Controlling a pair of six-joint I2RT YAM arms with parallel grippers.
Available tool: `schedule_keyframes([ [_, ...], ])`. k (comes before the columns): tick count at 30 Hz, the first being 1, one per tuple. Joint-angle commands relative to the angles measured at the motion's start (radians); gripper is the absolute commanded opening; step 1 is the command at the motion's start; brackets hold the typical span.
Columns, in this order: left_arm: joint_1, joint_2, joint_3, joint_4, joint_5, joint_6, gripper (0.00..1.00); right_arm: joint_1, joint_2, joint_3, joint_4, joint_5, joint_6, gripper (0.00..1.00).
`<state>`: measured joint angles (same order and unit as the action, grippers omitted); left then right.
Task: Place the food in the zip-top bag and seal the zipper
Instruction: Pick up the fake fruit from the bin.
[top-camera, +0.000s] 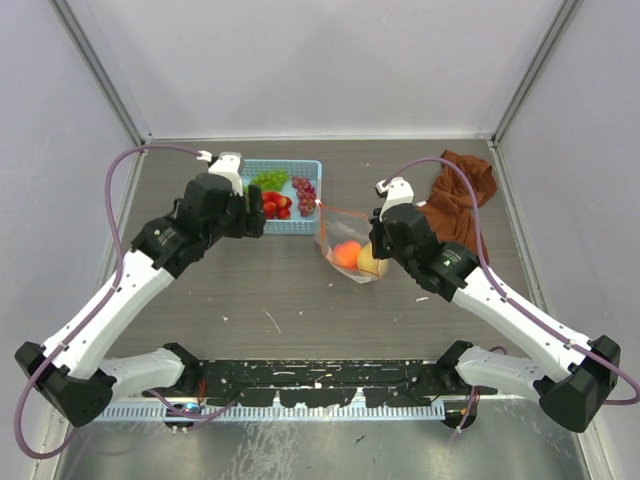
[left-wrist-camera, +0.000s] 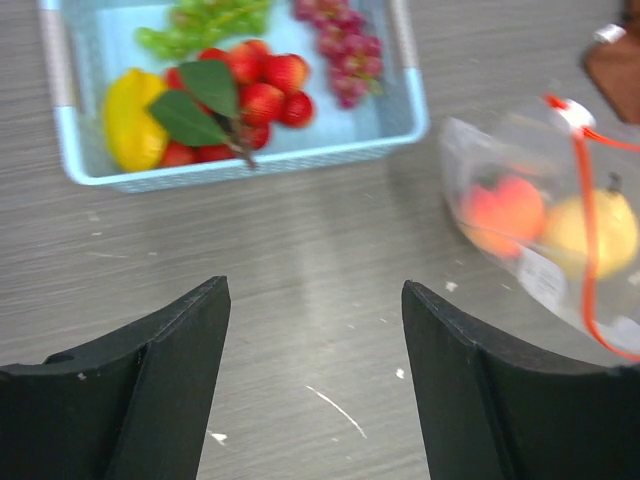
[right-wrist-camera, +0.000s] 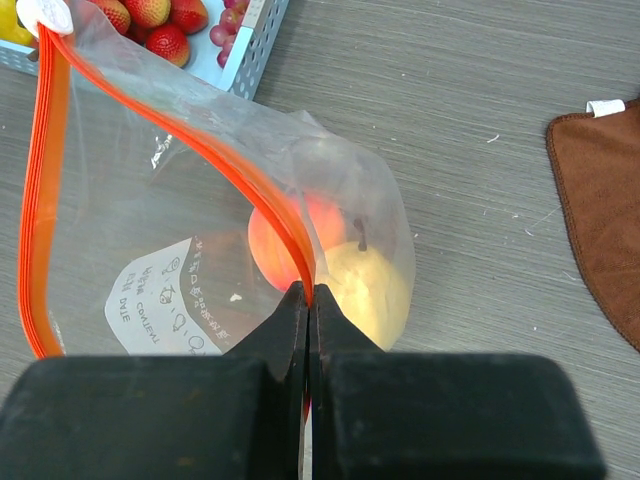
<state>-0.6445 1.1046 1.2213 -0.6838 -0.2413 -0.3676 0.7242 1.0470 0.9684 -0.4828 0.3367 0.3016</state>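
The clear zip-top bag (top-camera: 350, 250) lies right of the light-blue basket (top-camera: 312, 166), with an orange-red peach (top-camera: 347, 253) and a yellow pear (top-camera: 369, 263) inside. My right gripper (right-wrist-camera: 308, 292) is shut on the bag's red-orange zipper (right-wrist-camera: 180, 135), holding the mouth up. The bag (left-wrist-camera: 540, 240) also shows in the left wrist view. Strawberries (left-wrist-camera: 262, 92) with green leaves (left-wrist-camera: 195, 100), a yellow piece (left-wrist-camera: 130, 125), green grapes (left-wrist-camera: 195, 25) and purple grapes (left-wrist-camera: 345, 50) lie in the basket (left-wrist-camera: 405, 70). My left gripper (left-wrist-camera: 315, 330) is open and empty, above the table in front of the basket.
A rust-brown cloth (top-camera: 460, 200) lies at the back right, behind my right arm, and shows in the right wrist view (right-wrist-camera: 600, 220). Grey walls enclose the table on the left, back and right.
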Motion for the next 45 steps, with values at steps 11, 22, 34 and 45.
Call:
schedule_keyframes([
  [11,0.348,0.393,0.344,-0.112,0.076,0.272,0.7,-0.002,-0.013,-0.005,0.074,-0.024,-0.025,0.0],
  [22,0.423,0.754,0.537,-0.127,0.069,0.323,0.57,-0.002,-0.04,-0.029,0.099,-0.082,-0.03,0.0],
  [34,0.426,0.952,0.6,-0.137,0.038,0.335,0.58,-0.002,-0.027,-0.047,0.121,-0.11,-0.027,0.0],
  [45,0.428,1.04,0.612,-0.166,0.056,0.335,0.68,-0.002,-0.012,-0.051,0.133,-0.161,-0.02,0.0],
])
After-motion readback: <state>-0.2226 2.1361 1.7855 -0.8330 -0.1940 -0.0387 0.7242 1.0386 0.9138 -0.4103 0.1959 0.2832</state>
